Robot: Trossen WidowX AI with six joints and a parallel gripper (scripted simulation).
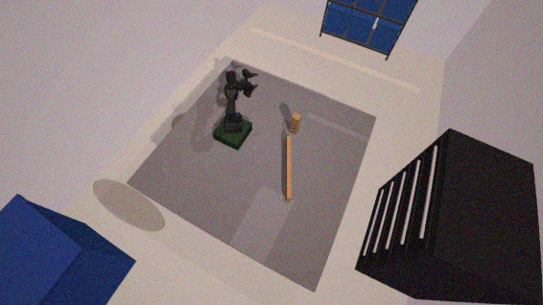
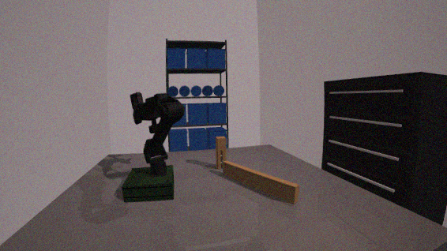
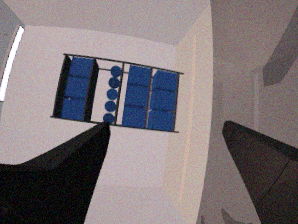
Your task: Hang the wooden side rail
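Observation:
The wooden side rail (image 1: 289, 169) (image 2: 258, 181) lies along the table, standing on its narrow edge. Its near end is beside the upright headboard post (image 1: 296, 123) (image 2: 220, 149). Small grey metal shows at that rail end, but the views are too coarse to tell whether the hooks touch the pins in the slot. My gripper (image 1: 255, 82) (image 3: 168, 127) is open and empty, raised high on the arm, well away from rail and post. In the wrist view both fingers stand wide apart, with neither rail nor post recognisable between them.
The arm's green base (image 1: 233, 134) (image 2: 148, 185) stands on the table, left of the rail and post. A shelf rack with blue bins (image 2: 197, 114) (image 3: 137, 95) stands at the back wall. A black drawer cabinet (image 1: 484, 215) (image 2: 367, 137) stands at the right.

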